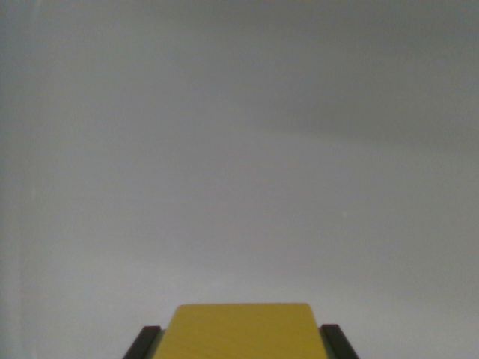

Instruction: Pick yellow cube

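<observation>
At the wrist view's bottom edge, yellow cube (243, 331) clamped between end effector (241, 342) fingers (144, 342), pale bare surface (239, 164) beyond.

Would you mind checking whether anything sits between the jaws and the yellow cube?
Nothing visible does: the cube already sits between the two dark fingers, which flank it on both sides. Contact cannot be confirmed.

Cube (243, 330): bottom centre of the wrist view, cut off by the lower edge.
Jaws: one finger (142, 342) touching the cube's left side, the other on its right side; cube between them.
Worktop (239, 164): bare surface behind the cube, filling the view above it.
</observation>
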Motion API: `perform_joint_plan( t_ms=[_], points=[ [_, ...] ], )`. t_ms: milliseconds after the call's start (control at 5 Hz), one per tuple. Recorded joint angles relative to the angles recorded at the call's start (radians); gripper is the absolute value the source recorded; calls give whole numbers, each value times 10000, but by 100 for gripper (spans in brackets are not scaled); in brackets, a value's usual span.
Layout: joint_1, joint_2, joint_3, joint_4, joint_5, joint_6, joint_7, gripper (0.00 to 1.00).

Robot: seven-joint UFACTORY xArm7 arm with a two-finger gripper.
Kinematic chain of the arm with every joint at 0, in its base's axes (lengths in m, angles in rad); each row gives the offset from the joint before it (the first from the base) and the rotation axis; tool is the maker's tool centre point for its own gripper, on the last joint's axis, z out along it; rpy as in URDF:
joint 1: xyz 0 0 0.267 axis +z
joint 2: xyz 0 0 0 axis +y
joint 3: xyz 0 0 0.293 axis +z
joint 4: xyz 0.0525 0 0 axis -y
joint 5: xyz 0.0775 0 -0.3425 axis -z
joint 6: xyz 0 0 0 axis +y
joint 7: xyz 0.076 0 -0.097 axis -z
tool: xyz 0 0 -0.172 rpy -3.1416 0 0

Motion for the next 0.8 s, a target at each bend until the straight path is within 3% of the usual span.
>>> perform_joint_plan(
  t_ms=[200, 400, 600, 800],
  points=[
    [-6, -161, -4, 302, 2, 463, 16, 100],
    [-6, -161, -4, 302, 2, 463, 16, 100],
    [-11, -321, -8, 601, 3, 921, 31, 100],
    [-11, -321, -8, 601, 3, 921, 31, 100]
  ],
)
